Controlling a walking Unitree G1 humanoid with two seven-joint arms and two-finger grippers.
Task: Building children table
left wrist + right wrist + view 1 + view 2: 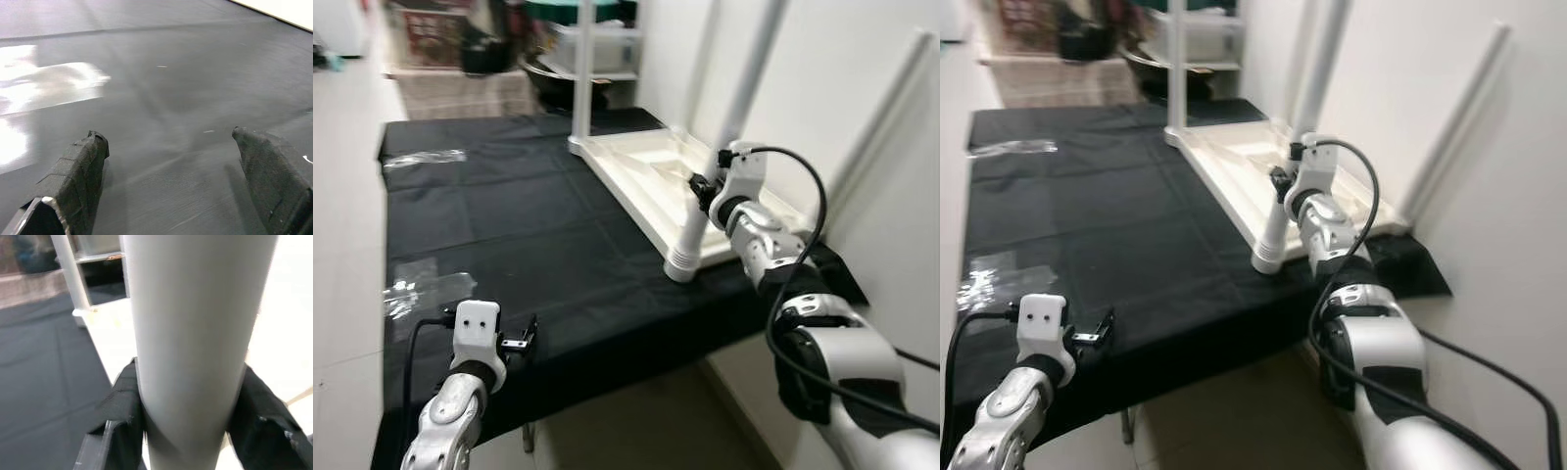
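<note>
Big black cloth-covered work surface [509,225] fills most of the scene; clear plastic wrap scraps [423,158] lie on its far left and near left parts. On its right side, next to the white wall [862,108], lies the white plastic children's tabletop [641,166], upside down w/ rim up. Three white tube legs stand in its corners: far-corner leg [584,69], a back leg [703,59] by the wall, and the near-corner white cylindrical leg [724,147], ribbed collar at its base sitting at the tabletop's near corner. A fourth white tube [886,113] stands in the tabletop's remaining corner, by the wall.

Right gripper [190,421] is clamped round the near-corner leg, low-to-mid height; wrist view shows a black finger [122,406] on either side, touching the tube. Left gripper [168,147] hovers just over the bare cloth near the front edge, fingers spread wide, holding nothing.

Step in hand, prob.: seating/tightening this leg in its socket. To do it well: keep the tube square to the tabletop, no sideways lean, else threads or socket bind. Grip firm but tube is smooth, so slip is likely if twisting; regrip in short turns. Tabletop is loose on slick cloth and may rotate or slide w/ the leg; the left gripper could pin the rim.
</note>
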